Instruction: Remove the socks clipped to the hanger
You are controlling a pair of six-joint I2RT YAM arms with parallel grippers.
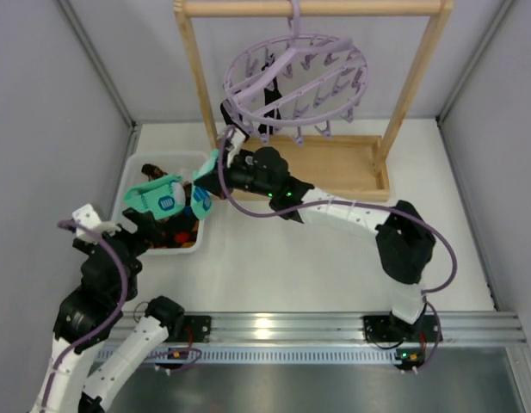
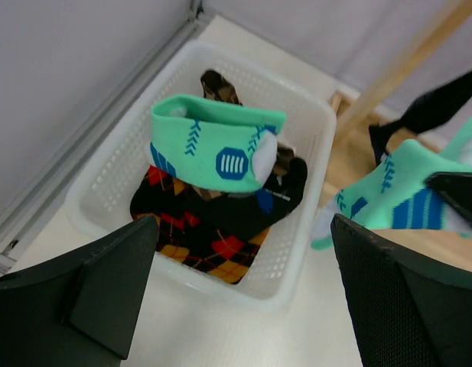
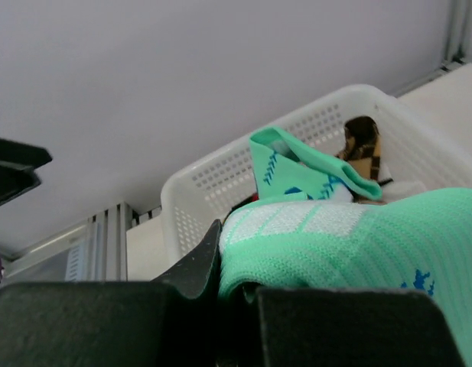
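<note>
I see L jaws wide open over basket [image 2: 105, 168], green sock [image 2: 213, 145] lying on top inside. R jaws clamped on 2nd green sock [image 3: 358, 237] near basket. Black sock [image 1: 269, 93] clipped on hanger [image 1: 297, 73].

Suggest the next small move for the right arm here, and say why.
Probably shift the right gripper sideways over the white basket and open it. It is shut on a mint-green sock that hangs near the basket's rim rather than inside, while the left gripper stands open above a second mint sock lying in the basket.
</note>
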